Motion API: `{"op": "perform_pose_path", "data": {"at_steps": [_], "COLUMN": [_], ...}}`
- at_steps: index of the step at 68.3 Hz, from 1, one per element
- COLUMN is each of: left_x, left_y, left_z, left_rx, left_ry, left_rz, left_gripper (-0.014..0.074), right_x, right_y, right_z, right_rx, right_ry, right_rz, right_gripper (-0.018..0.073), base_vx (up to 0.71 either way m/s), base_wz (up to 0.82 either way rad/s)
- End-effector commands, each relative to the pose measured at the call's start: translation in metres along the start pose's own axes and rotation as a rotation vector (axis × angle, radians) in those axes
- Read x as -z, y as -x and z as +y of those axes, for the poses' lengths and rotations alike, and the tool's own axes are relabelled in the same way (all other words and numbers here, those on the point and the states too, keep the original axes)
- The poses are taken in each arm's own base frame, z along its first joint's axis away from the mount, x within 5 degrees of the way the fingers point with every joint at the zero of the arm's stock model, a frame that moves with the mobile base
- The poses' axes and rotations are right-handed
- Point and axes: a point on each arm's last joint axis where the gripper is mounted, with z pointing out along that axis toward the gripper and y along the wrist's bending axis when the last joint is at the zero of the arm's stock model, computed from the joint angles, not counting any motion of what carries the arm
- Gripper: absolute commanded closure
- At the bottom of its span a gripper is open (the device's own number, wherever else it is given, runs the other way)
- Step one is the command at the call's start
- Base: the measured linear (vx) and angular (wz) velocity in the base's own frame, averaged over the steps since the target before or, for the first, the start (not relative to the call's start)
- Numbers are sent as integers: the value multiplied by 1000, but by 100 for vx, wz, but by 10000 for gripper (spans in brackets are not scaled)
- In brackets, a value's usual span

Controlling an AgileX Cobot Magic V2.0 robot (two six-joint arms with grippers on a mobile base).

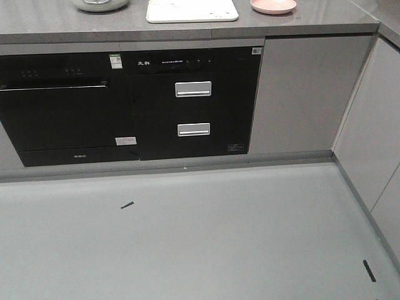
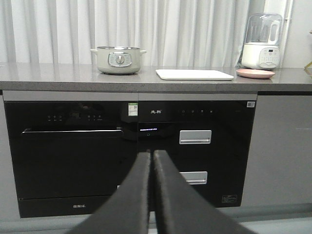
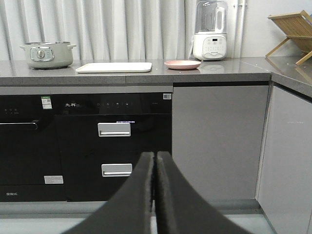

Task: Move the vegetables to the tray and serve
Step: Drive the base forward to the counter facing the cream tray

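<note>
1. Your left end effector [image 2: 151,155] has its fingers pressed together, holding nothing.
2. Your right end effector [image 3: 155,156] is likewise closed and empty.
3. The tray [image 1: 192,10] lies flat on the worktop [image 1: 312,22], with the pot [image 2: 118,60] at its 9 o'clock and the pink plate [image 3: 182,64] at its 3 o'clock.

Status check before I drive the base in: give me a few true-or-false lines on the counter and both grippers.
The tray lies on the counter between the pot and the pink plate. True.
The left gripper is open. False: its fingers are pressed together.
Lettuce lies on the tray. False: no lettuce shows on it in any view.
The right gripper is shut and holds nothing. True.
</note>
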Motion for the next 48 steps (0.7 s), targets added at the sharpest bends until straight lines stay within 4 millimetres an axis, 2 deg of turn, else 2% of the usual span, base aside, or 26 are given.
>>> {"op": "perform_pose_path", "data": {"at_steps": [1,48], "left_x": [1,1], "left_y": [-1,-1], "left_z": [0,0], "left_rx": [6,6], "left_ry": [-5,-5], "left_rz": [-63,-63], "left_gripper": [603,603], "right_x": [0,0], "right_y": [5,5], "right_z": [0,0], "right_rx": [9,9], "right_ry": [4,4], "right_rz": [-71,-71], "right_gripper": [564,564], "base_vx": [20,21], "base_wz": [2,0]}}
